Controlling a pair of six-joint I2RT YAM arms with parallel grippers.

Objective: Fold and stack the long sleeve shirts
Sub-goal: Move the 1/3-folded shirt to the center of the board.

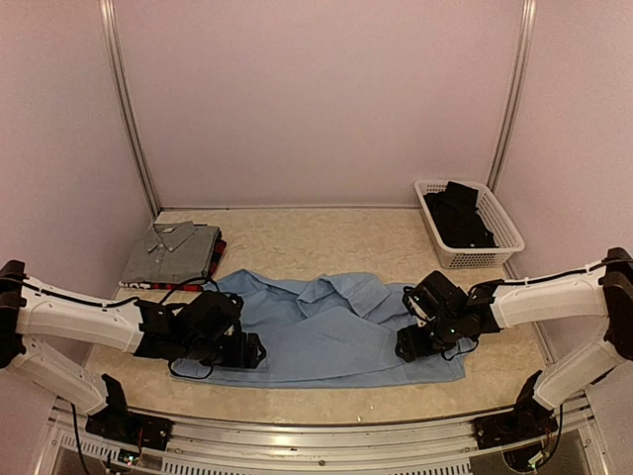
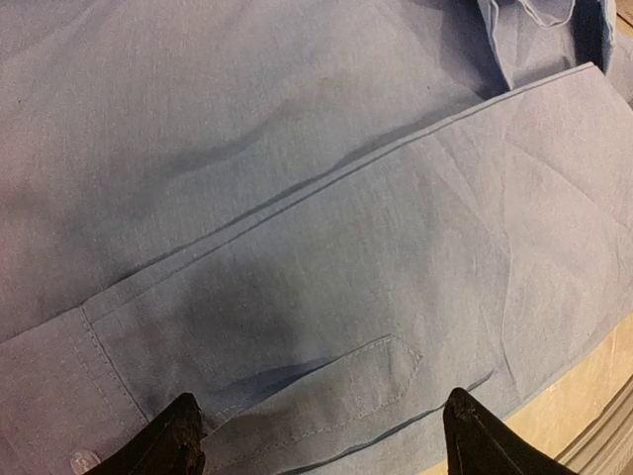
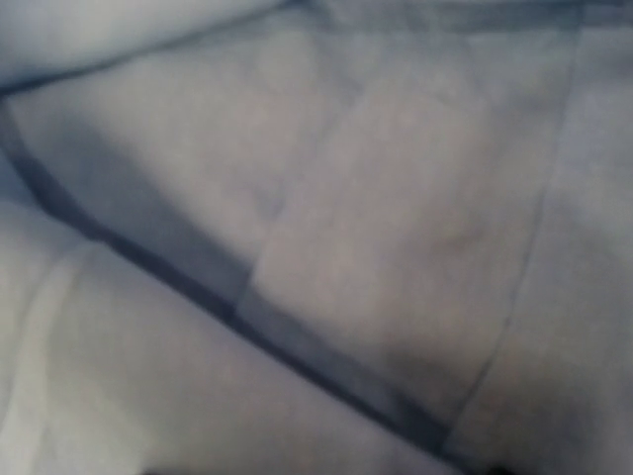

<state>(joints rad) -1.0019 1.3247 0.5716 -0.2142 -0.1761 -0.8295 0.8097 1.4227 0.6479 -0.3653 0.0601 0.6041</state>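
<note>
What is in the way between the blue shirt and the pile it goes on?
Nothing visible. The blue shirt lies right beside the grey shirt, which tops the plaid shirt. Only a sliver of table shows between them.

light blue shirt (image 3: 316,237) was blurred in right wrist view | plaid shirt (image 1: 220,252) was mostly hidden under grey shirt (image 1: 170,252) | fingertips (image 2: 178,440) of left gripper (image 2: 318,435) were cut by bottom edge

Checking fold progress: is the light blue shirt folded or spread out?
Spread out, partly rumpled. The light blue shirt lies wide across the table, far broader than the folded grey shirt at back left.
</note>
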